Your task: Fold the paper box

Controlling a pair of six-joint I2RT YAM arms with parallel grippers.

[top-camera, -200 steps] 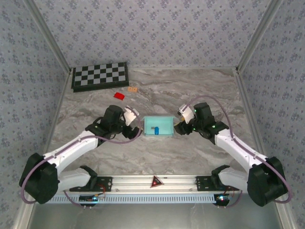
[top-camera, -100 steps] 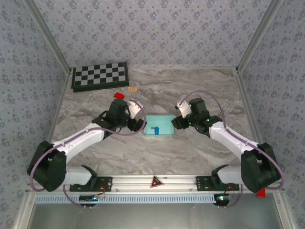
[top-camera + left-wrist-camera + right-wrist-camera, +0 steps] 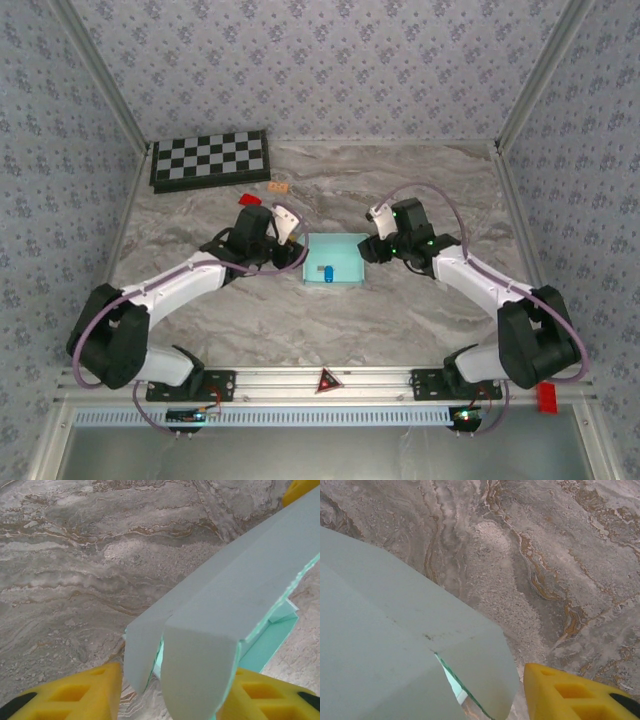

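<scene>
The paper box (image 3: 340,256) is a small pale cyan open tray in the middle of the table. My left gripper (image 3: 298,257) is at its left end and my right gripper (image 3: 368,252) at its right end. In the left wrist view the box (image 3: 235,590) has two rounded end flaps hanging between the yellow fingers (image 3: 75,695). My left gripper (image 3: 172,682) is open around them, with a narrow gap on the left side. In the right wrist view a rounded flap of the box (image 3: 380,630) stands just apart from the one yellow finger (image 3: 570,692) that shows. The card hides the other finger.
A black-and-white checkerboard (image 3: 208,158) lies at the far left. A small red block (image 3: 250,200) and an orange scrap (image 3: 278,186) lie in front of it. A small blue item (image 3: 326,271) sits inside the box. Patterned walls close in the table on three sides.
Both grippers have moved farther from the bases and in toward the box's ends. Their jaws have narrowed around the end flaps. The box has barely shifted.
</scene>
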